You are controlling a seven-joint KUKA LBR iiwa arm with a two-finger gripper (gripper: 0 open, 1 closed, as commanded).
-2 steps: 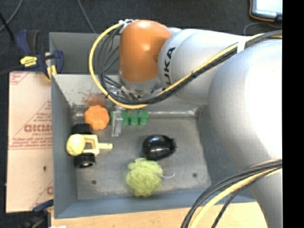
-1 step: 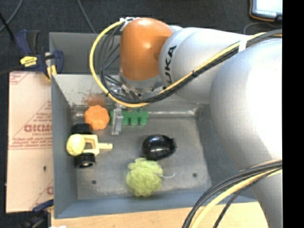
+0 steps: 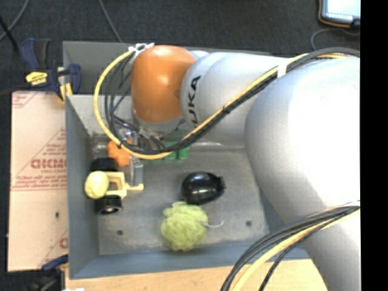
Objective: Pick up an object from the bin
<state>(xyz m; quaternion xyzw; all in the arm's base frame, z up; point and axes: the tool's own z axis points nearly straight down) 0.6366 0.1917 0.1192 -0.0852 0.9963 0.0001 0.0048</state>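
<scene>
My gripper (image 3: 137, 176) hangs below the orange wrist cover in the left half of the bin, its metal tip low near the floor. Right beside it on the left lies a pale yellow toy vehicle (image 3: 104, 187) with black wheels; a yellow bar of the toy reaches under the gripper's tip. An orange piece (image 3: 118, 154) lies just behind the toy, partly hidden by the cables. I cannot make out anything held in the gripper.
A glossy black oval object (image 3: 202, 187) rests in the middle of the bin. A fuzzy yellow-green ball (image 3: 182, 225) lies near the front wall. A small green thing (image 3: 177, 154) peeks out under the arm at the back. The arm covers the bin's right side.
</scene>
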